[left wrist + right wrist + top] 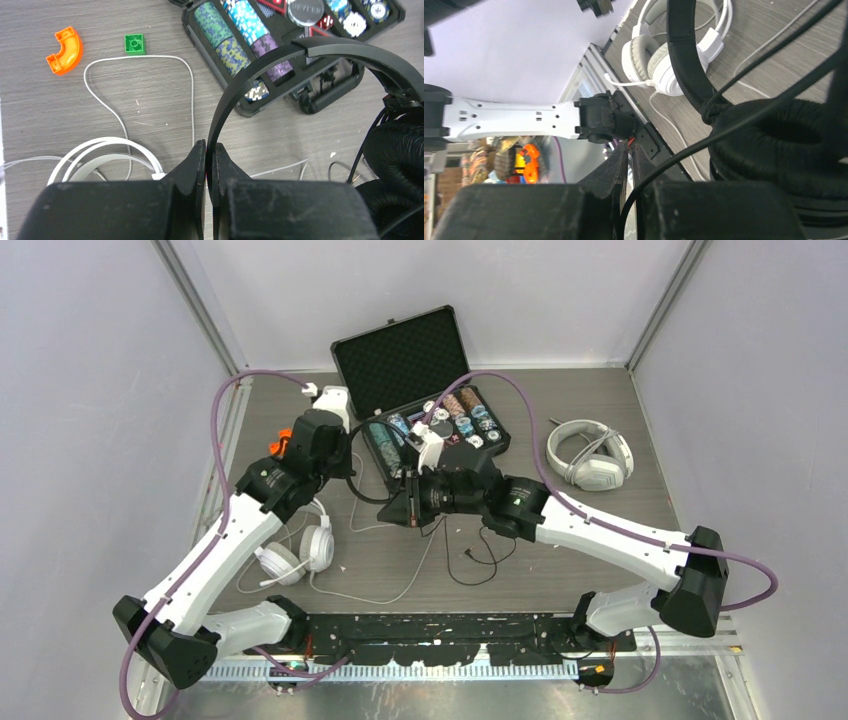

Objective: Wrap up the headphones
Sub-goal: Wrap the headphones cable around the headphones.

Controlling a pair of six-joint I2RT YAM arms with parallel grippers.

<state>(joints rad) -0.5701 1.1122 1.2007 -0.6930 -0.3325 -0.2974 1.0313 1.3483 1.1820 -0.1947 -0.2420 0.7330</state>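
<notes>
Three headsets are counted. A white-grey pair (590, 455) lies far right on the bench (660, 410), a white pair (297, 555) near left, and a black pair (320, 47) is held centrally. The left tool (210, 150) is clenched on its headband. The right tool (629, 155) is barely parted around its cord (684, 150); whether the cord is gripped cannot be told.

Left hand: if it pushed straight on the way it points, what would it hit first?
Likely the white cable looped on the table, short of the chip case; depth is unclear.
</notes>
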